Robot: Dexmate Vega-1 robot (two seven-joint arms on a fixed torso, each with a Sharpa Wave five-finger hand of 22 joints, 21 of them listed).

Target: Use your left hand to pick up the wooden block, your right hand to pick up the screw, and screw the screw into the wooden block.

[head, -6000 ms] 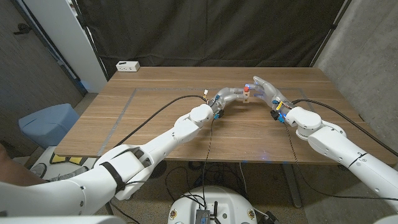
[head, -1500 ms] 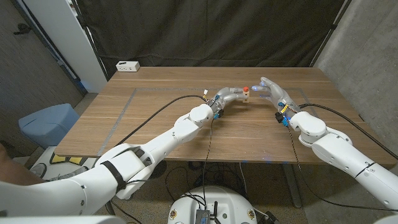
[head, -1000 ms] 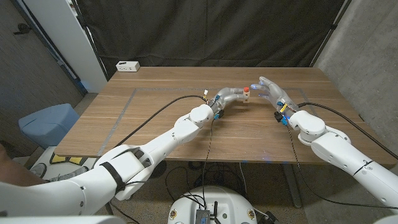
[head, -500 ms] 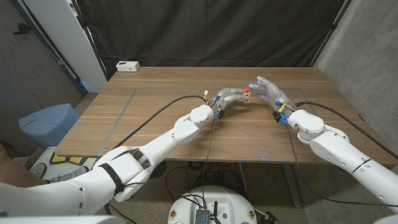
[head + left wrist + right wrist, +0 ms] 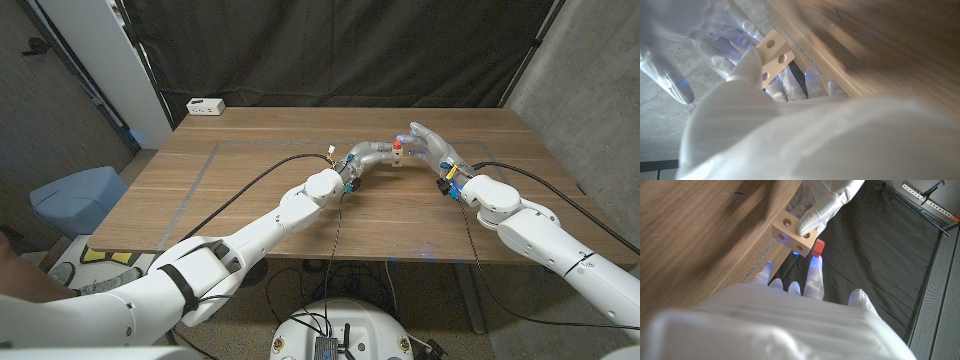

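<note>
Black curtain (image 5: 340, 50) behind, wooden table (image 5: 250, 190), white power strip (image 5: 205, 106) at far corner

The left robot hand (image 5: 747, 70) grips the wooden block (image 5: 774, 55) above the table; three holes face the camera.

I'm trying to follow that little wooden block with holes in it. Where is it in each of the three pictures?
Head view: the wooden block is far across the table, between the two hands, with the red screw on top.
Left wrist view: the block is upper left of centre, held by the left robot hand.
Right wrist view: the block is upper middle.
Shared landmark: the red screw at the block.
</note>
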